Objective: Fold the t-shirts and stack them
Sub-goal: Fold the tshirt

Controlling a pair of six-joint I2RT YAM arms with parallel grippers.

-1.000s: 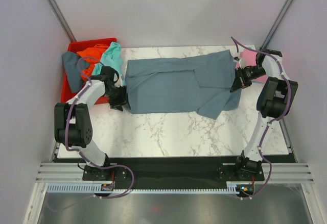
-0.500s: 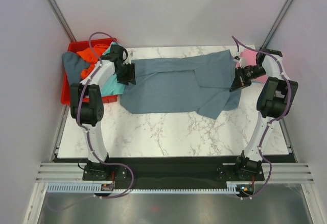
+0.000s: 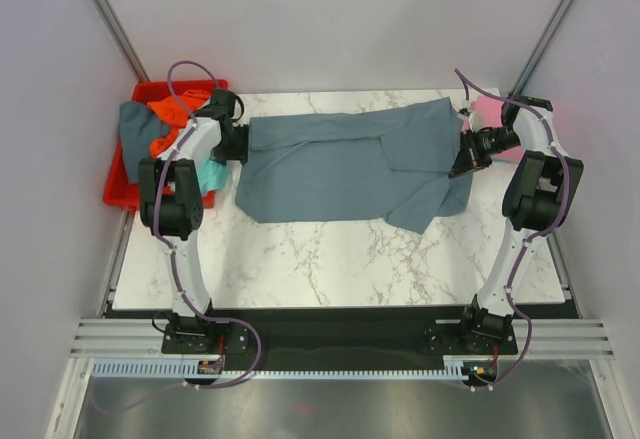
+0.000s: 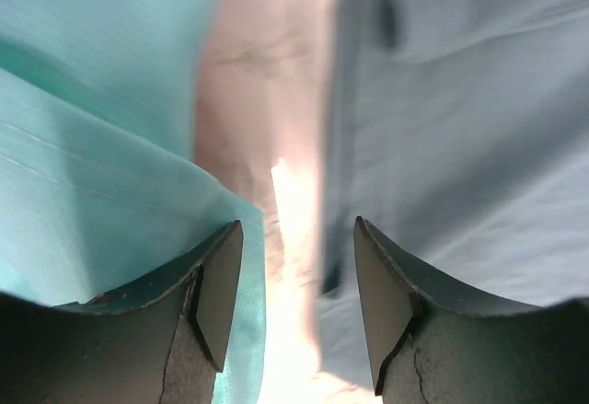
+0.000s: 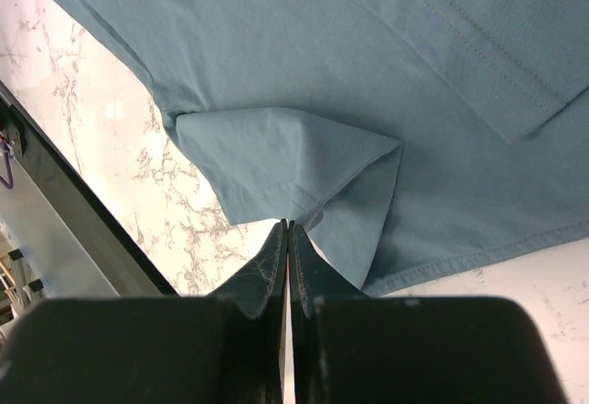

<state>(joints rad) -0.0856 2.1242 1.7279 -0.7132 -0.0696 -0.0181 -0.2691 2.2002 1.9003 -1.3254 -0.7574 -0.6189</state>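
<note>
A large slate blue-grey t-shirt (image 3: 345, 164) lies spread across the marble table (image 3: 330, 254). My left gripper (image 3: 238, 145) is at its left edge, open. In the left wrist view the left gripper (image 4: 299, 303) holds nothing: bare table shows between the fingers, a teal t-shirt (image 4: 92, 146) to the left and the blue-grey t-shirt (image 4: 479, 128) to the right. My right gripper (image 3: 463, 164) is at the shirt's right edge. In its wrist view the right gripper (image 5: 287, 227) is shut, holding nothing, above the blue-grey t-shirt (image 5: 294, 155). A pink t-shirt (image 3: 487, 111) lies behind it.
A red bin (image 3: 122, 191) stands on the table's back left corner, holding an orange t-shirt (image 3: 165, 119) and a dark grey-blue cloth (image 3: 132, 131). The teal t-shirt (image 3: 210, 174) hangs over its rim. Grey walls stand close on both sides.
My left arm swung from the shirt's near-left corner back to its left edge and opened wider. The shirt's left corner and the red bin shifted slightly left. The right arm stayed still.
</note>
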